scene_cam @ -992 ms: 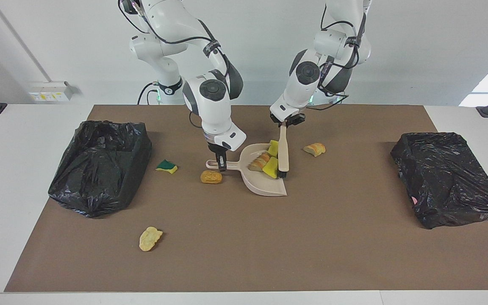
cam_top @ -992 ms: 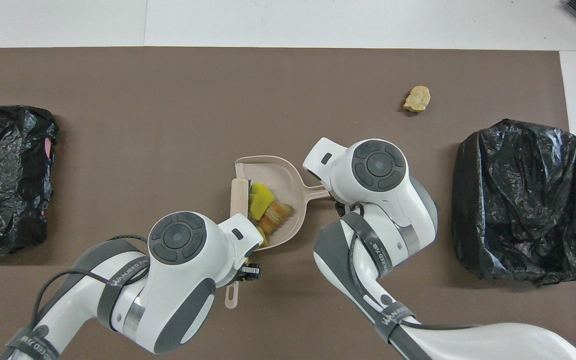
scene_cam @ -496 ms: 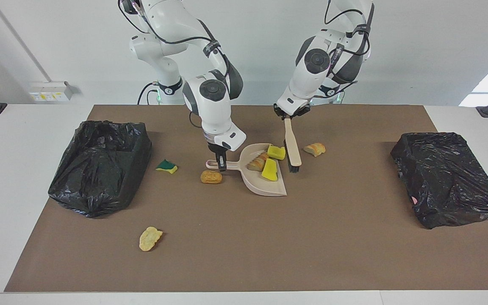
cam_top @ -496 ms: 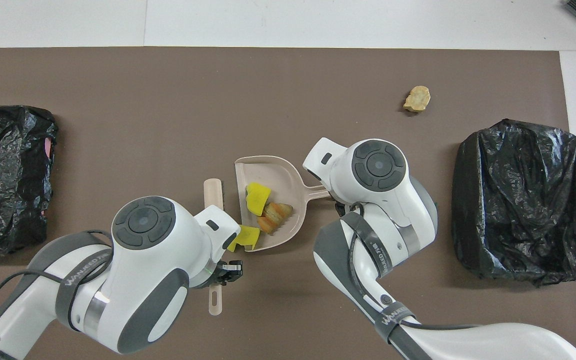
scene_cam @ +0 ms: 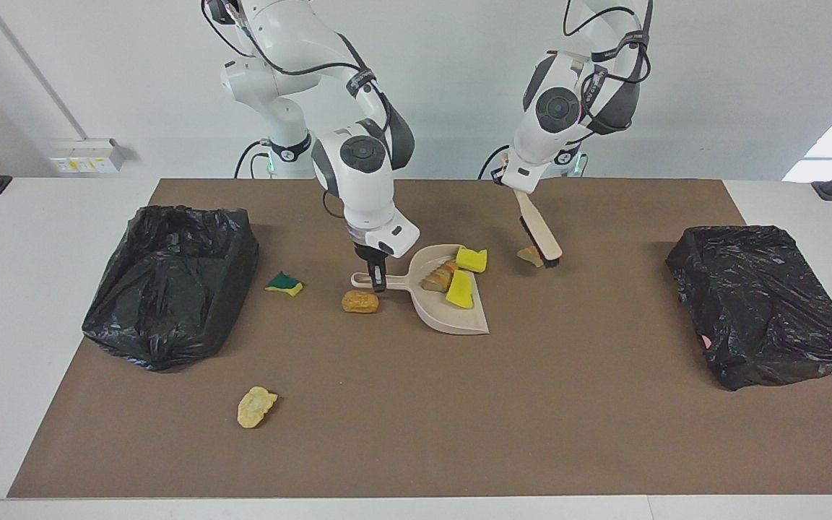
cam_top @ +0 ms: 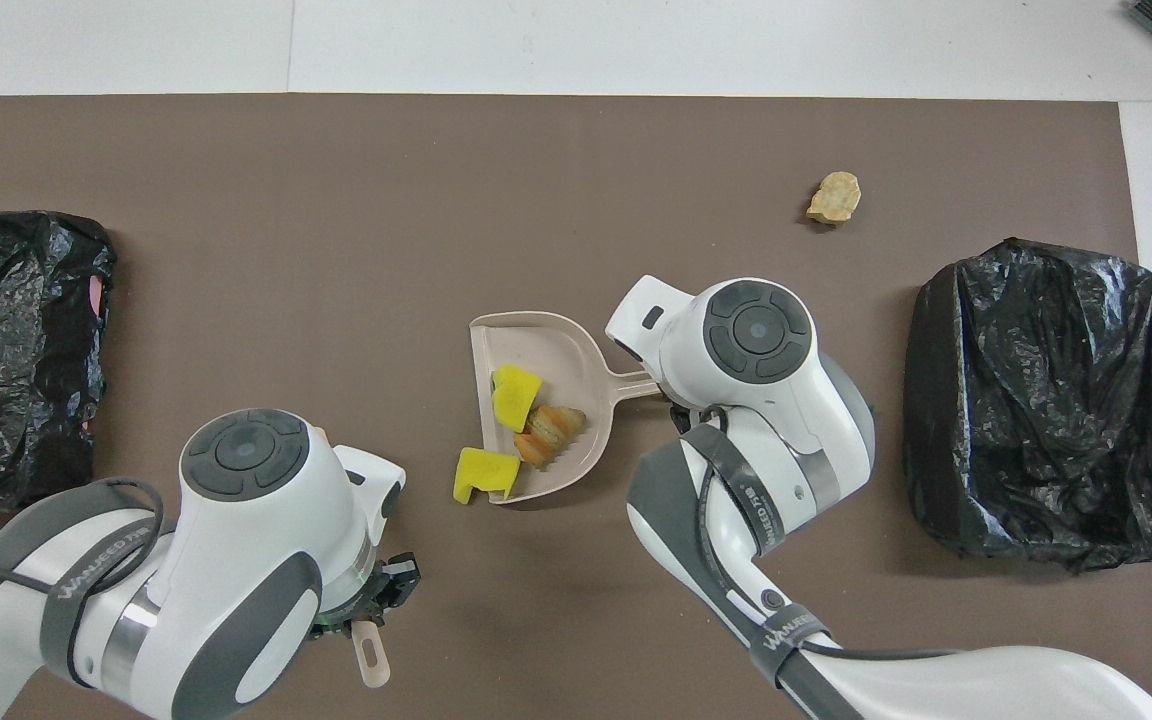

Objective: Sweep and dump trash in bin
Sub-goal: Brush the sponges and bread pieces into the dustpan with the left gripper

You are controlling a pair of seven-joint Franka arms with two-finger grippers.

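Observation:
My right gripper point(scene_cam: 377, 280) is shut on the handle of the beige dustpan point(scene_cam: 459, 318), which rests on the brown mat. In the pan point(cam_top: 546, 345) lie a yellow sponge bit point(cam_top: 514, 392) and a bread-like lump point(cam_top: 551, 430). Another yellow bit point(cam_top: 484, 473) straddles the pan's lip. My left gripper point(scene_cam: 516, 186) is shut on the handle of the brush point(scene_cam: 539, 231), tilted, with its black bristles low beside a bread scrap point(scene_cam: 529, 255). More trash lies loose: a nugget point(scene_cam: 360, 302), a green-and-yellow sponge point(scene_cam: 284, 284) and a pale lump point(scene_cam: 256, 406).
A bin lined with a black bag point(scene_cam: 170, 282) stands at the right arm's end of the mat. A second one point(scene_cam: 763, 303) stands at the left arm's end. In the overhead view both arms cover the mat's part nearest the robots.
My left arm lifted the brush out of the dustpan and swung it toward its own end, down beside the bread scrap. One yellow bit now sits at the pan's lip. The right arm stayed still.

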